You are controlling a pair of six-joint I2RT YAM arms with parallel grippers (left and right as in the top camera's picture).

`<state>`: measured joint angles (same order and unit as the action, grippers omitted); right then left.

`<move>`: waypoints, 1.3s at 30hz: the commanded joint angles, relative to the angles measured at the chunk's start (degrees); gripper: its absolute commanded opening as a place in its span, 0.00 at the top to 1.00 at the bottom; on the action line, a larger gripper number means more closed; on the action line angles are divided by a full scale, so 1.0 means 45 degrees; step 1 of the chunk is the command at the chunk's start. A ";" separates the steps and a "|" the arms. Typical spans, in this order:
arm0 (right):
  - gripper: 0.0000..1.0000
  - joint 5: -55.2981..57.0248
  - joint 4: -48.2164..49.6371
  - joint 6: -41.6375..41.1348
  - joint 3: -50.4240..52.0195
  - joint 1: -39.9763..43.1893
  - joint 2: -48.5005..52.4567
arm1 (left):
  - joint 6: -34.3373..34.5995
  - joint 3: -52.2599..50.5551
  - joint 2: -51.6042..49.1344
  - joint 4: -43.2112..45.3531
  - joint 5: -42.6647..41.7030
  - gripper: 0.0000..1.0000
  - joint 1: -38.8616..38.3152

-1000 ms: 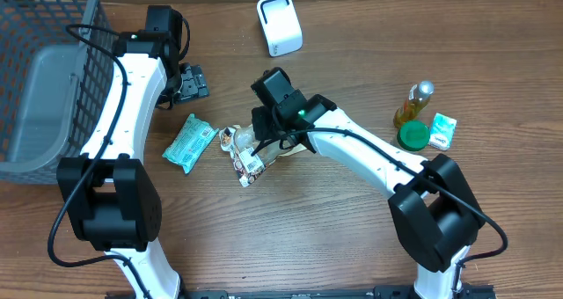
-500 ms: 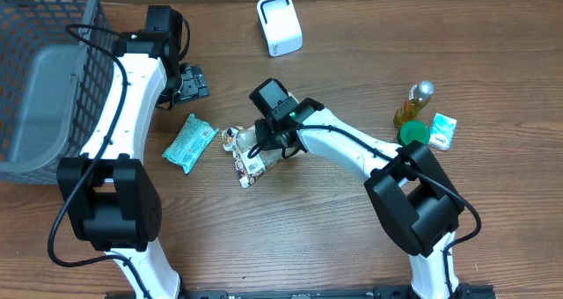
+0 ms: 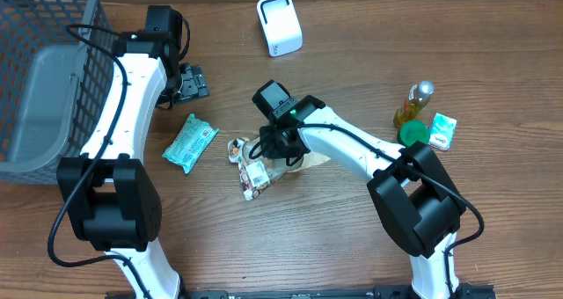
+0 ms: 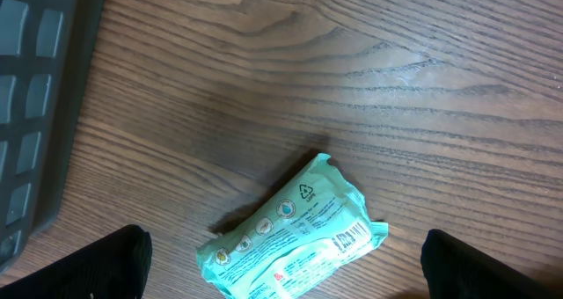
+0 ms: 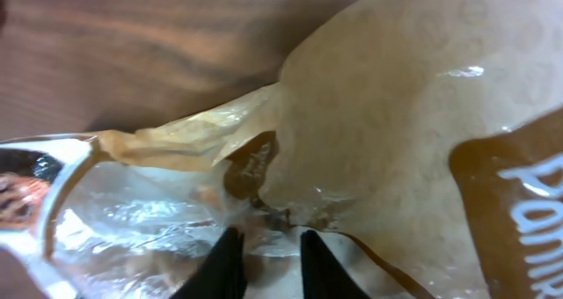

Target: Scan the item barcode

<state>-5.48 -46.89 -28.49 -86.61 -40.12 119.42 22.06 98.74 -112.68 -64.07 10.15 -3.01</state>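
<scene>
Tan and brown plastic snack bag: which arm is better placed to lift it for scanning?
Right: the right pincer is at the tan and brown plastic snack bag; the left pincer hangs open, far from it.

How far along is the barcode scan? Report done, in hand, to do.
Done: nothing scanned that shows; the white scanner stands apart near the far edge. In hand: the right pincer is at the snack bag mid-table. To do: carry it to the scanner and present its barcode. The left pincer hangs open near the green packet.
</scene>
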 commanded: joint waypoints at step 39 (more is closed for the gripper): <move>0.79 -0.0996 -0.5814 -0.0049 -0.1812 -0.1904 -0.0005 | -0.0194 0.0243 -0.0097 0.0005 0.0170 0.00 -0.0029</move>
<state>-10.13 -73.58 -28.14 -96.62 -48.95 119.55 22.04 98.74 -112.68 -64.10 10.15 -3.01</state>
